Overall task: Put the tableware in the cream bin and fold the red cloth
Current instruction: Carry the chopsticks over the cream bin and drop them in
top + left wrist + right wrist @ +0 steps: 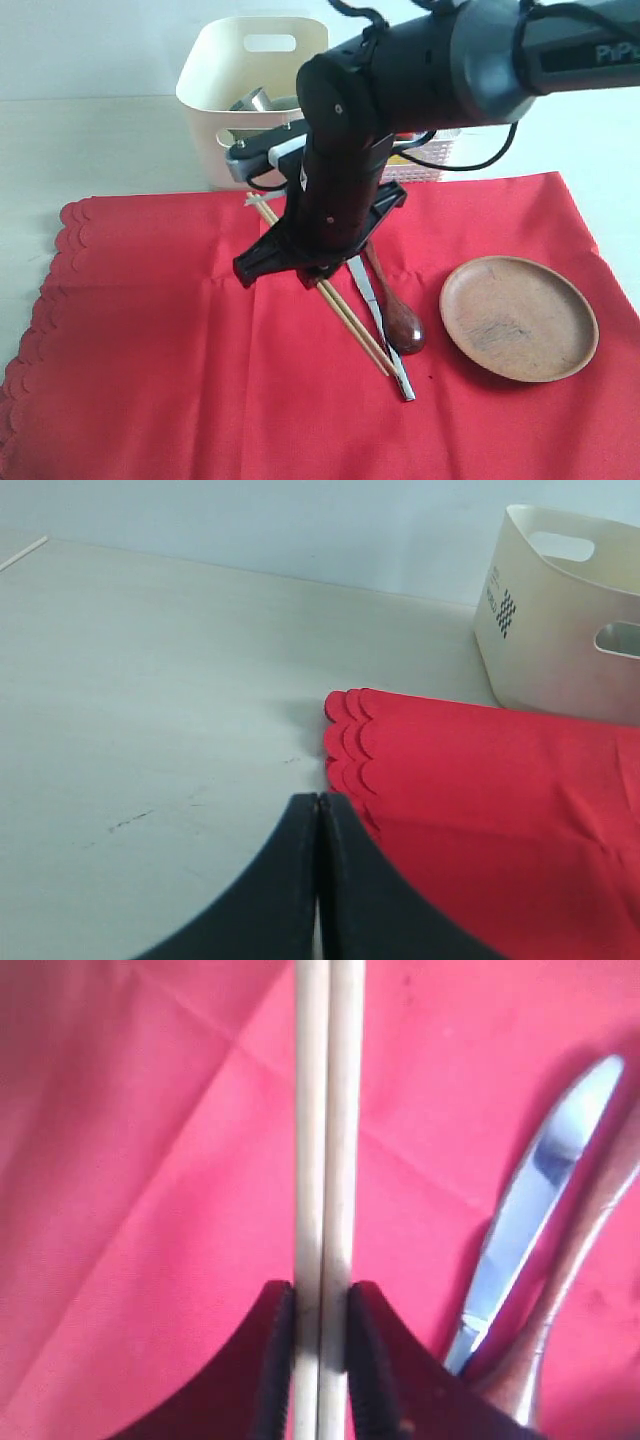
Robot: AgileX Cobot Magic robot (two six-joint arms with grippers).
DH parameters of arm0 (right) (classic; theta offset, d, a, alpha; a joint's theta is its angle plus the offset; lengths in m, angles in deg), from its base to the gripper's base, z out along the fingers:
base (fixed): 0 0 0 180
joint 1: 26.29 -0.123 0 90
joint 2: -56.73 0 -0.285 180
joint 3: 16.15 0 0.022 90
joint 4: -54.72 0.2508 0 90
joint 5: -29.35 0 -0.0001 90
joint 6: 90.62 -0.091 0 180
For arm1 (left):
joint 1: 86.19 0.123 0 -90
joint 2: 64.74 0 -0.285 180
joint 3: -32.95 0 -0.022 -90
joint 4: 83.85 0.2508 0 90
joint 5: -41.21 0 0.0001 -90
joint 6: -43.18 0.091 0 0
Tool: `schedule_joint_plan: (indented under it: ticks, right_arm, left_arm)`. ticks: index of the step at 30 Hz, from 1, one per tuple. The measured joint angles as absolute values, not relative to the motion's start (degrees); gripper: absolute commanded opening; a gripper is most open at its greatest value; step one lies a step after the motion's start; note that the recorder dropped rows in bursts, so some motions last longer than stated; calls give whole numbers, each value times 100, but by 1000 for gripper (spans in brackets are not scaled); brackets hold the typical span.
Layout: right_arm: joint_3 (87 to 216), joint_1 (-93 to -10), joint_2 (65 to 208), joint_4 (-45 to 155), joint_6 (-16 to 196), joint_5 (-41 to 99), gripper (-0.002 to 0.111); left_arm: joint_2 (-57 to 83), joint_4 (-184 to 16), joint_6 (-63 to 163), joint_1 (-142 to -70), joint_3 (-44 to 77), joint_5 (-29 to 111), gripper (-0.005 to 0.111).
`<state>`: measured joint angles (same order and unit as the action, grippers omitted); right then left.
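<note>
Two wooden chopsticks [325, 1160] are sitting side by side, touching each other, between the pads of the right gripper [322, 1330]. Its jaws are pinching them from both sides, so it is gripping the pair. In the exterior view the chopsticks are held diagonally above the red cloth [160, 350], running from about 11 o'clock to 5 o'clock, with the gripper sitting over their middle. Their 5 o'clock ends are looking raised off the fabric. Under the gripper the rest is lifted too.

Steel table knife [385, 335] is lying lower than the chopsticks on their 3 o'clock side, roughly parallel. Dark wooden spoon [400, 322] is lying right next to the knife with its bowl end toward 5 o'clock; cannot tell if the two are touching. Round wooden plate [519, 318] is sitting on the cloth at 3 o'clock of the spoon, apart from it.

Red cloth is lying spread flat on the table [150, 680], with its scalloped edge facing 9 o'clock. Cream bin [225, 70] is standing at the cloth's 12 o'clock edge, with a steel cup [258, 100] showing inside. White lattice basket [430, 160] is peeking out behind the arm, at 3 o'clock of the bin.

Left gripper [318, 880] is holding its jaws fully closed, pads touching, with nothing between them. It is hovering over bare table near the cloth's scalloped corner.
</note>
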<state>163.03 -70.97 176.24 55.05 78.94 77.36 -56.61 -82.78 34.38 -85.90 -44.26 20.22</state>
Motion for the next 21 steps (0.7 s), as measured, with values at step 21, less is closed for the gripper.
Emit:
schedule_joint_plan:
  ticks: [21]
  right_arm:
    - [18806,-7097,17077,5079,8198,7443,0]
  left_arm:
    - [-5661,-8278,3438,-8590,-4426,2022,0]
